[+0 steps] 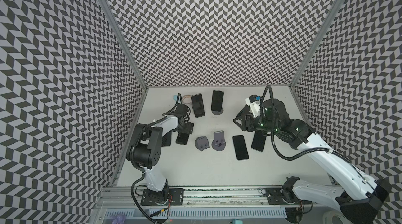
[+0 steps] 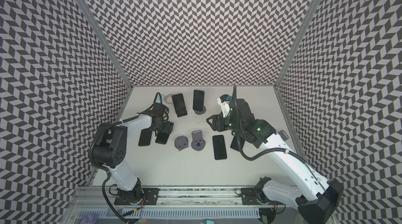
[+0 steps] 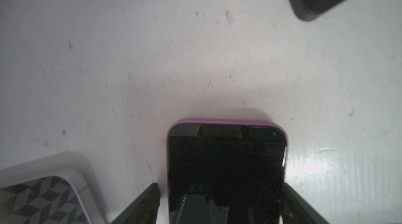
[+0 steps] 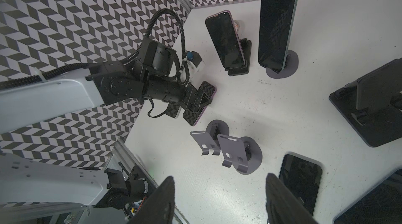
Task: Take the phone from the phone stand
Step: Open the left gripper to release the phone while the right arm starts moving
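With left gripper (image 3: pixel 220 186) slack around the flat-lying phone (image 3: pixel 226 157), open fully; lift straight without nudging it; keep spread, empty right gripper (image 4: pixel 219 177) clear.

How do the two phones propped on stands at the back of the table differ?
The purple-rimmed phone rests on a black stand with a rectangular base; the grey-green-rimmed phone rests on a grey stand with a round base. In both top views the purple-rimmed phone stands left of the grey-green-rimmed phone. Both show dark screens and lean propped on their stands.
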